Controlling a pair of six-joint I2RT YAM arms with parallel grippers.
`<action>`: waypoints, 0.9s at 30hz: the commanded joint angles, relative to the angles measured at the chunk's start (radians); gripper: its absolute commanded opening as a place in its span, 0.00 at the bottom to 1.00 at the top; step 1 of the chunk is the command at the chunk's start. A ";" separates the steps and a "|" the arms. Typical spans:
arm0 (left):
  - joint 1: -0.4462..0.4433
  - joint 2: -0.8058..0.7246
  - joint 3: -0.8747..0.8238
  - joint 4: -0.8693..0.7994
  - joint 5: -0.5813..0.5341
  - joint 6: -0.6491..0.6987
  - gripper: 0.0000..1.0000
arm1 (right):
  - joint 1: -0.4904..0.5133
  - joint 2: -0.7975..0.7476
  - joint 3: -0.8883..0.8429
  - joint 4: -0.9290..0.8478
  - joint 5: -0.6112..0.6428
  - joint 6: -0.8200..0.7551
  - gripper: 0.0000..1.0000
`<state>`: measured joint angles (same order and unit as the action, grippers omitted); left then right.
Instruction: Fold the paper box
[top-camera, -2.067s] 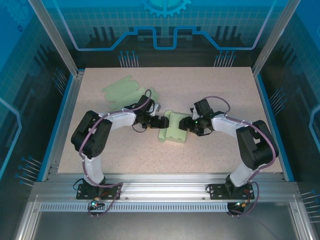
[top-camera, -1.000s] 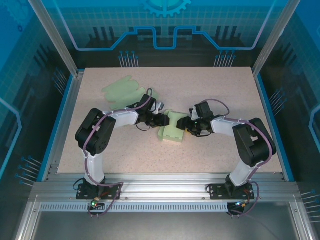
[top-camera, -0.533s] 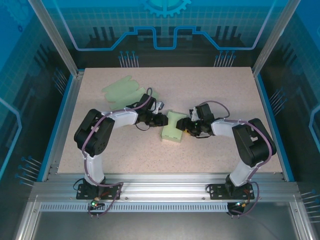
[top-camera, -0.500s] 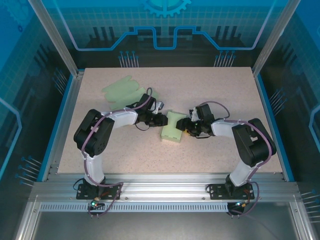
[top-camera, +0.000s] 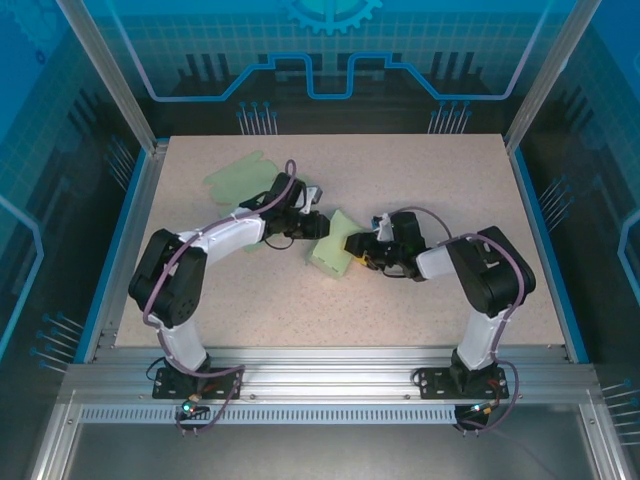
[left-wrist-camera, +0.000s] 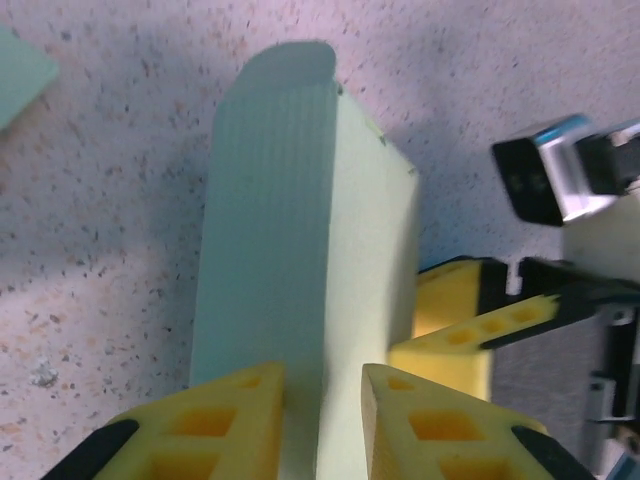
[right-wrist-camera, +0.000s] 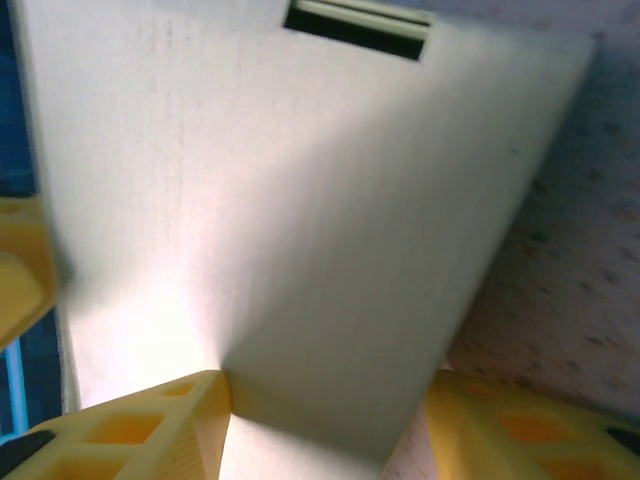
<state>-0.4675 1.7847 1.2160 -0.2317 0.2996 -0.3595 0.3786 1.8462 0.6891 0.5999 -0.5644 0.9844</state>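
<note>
The paper box (top-camera: 330, 257) stands half formed and tilted near the middle of the table (top-camera: 430, 180), between the two arms. The left gripper (left-wrist-camera: 322, 392) has its yellow fingers drawn together on the folded ridge of the box, so this side is clamped. The right gripper (right-wrist-camera: 325, 405) has a wide panel with a slot between its fingers, one finger on each side; whether they press it I cannot tell. I judge the step is to bring the walls upright along the creases. To do it well, the left should only hold firm and not pull, while the right turns its panel slowly about the crease; otherwise the thin paper may buckle or slip out. A second flat sheet (top-camera: 243, 173) lies well apart, at the far left
</note>
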 joint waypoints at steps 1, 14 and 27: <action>-0.021 -0.039 0.037 -0.005 0.064 0.016 0.27 | 0.062 0.065 0.012 -0.052 0.045 -0.020 0.54; -0.057 -0.041 0.034 0.000 0.080 -0.008 0.27 | 0.062 0.060 -0.023 -0.120 0.112 -0.031 0.51; -0.075 -0.062 0.001 -0.020 0.042 -0.002 0.29 | 0.062 -0.100 -0.095 -0.262 0.176 -0.080 0.53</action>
<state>-0.5400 1.7546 1.2388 -0.2173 0.3374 -0.3607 0.4320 1.7607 0.6342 0.5282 -0.4416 0.9340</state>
